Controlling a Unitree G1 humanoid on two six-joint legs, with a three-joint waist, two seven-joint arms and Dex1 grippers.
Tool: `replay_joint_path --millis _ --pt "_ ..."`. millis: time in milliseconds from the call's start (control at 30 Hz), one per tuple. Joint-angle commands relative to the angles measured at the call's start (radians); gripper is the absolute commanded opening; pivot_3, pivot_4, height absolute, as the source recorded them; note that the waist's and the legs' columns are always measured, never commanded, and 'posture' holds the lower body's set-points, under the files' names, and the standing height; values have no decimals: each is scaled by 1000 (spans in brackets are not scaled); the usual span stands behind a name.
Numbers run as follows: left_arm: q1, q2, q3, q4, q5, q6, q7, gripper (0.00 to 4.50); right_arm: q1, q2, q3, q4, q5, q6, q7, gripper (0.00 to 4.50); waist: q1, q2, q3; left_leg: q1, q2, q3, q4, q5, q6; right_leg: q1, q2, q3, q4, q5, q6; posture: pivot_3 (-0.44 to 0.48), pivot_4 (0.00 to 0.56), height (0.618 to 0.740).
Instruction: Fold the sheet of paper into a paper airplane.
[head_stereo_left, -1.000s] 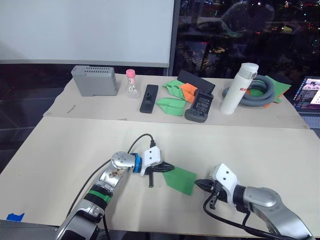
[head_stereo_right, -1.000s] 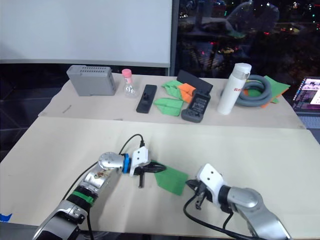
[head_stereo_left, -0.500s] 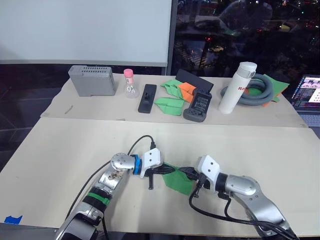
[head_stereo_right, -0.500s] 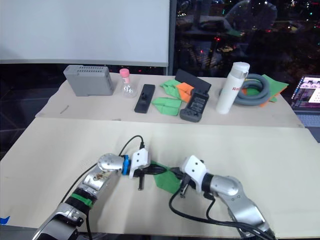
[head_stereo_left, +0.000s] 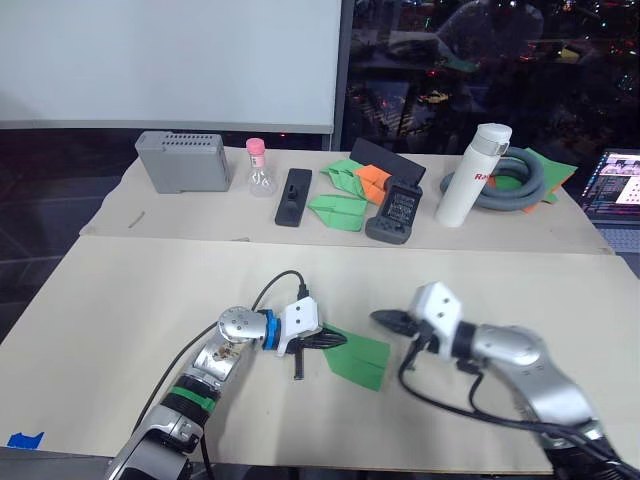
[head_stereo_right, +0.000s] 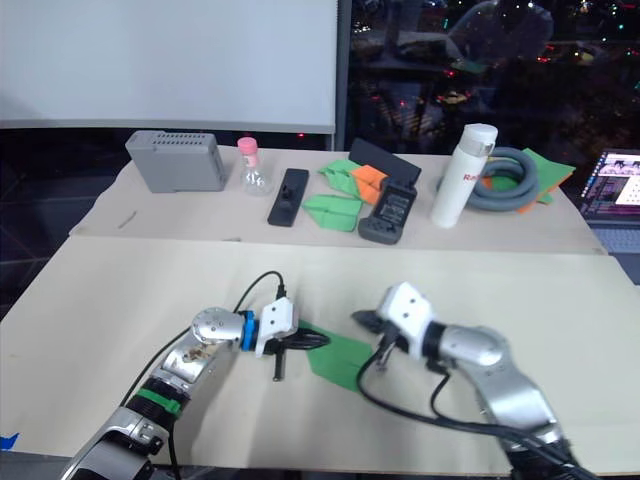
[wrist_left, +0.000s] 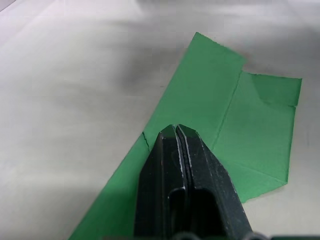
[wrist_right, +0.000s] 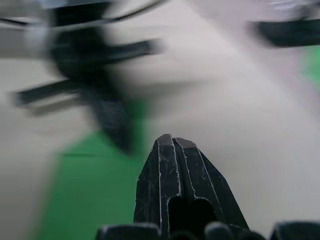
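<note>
Right gripper (head_stereo_left: 385, 318) now off paper (head_stereo_left: 358, 353)

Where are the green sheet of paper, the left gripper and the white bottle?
sheet of paper (head_stereo_left: 362, 356), left eye view, on its flat middle.
left gripper (wrist_left: 176, 129), left wrist view, at its shut fingertips.
white bottle (head_stereo_left: 468, 182), left eye view, on its body.

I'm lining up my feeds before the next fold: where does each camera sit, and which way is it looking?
Left eye, right eye: on the head, looking forward and down over the table; both arms, left gripper and right gripper show.
Left wrist: on the left wrist, looking along its shut jaws onto the sheet of paper.
Right wrist: on the right wrist, looking along its shut jaws toward the paper and the left gripper.
Shared: every view shows the green paper.
</note>
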Motion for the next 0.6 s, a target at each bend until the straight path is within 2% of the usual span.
replay_joint_path --millis 33,167,333,600 --pt "10 13 -20 55 24 18 -16 0 4 26 45 50 -52 -53 -27 59 0 0 0 0 -1 0 0 0 0 0 0 0 0 0 0 0 150 740" --pt "12 17 -20 69 33 5 -12 0 16 62 74 123 -80 -95 -41 59 0 0 0 0 -1 0 0 0 0 0 0 0 0 0 0 0 150 740" --pt "13 17 -23 73 40 -2 -5 0 54 42 91 170 -108 -140 -15 59 -1 1 -1 3 0 0 0 0 0 2 0 0 0 0 0 0 150 740" --pt "5 14 -30 97 45 -20 0 0 141 -14 43 179 -106 -192 -8 59 0 1 -1 12 1 -1 -2 -1 0 12 0 -1 -3 0 0 0 150 740"
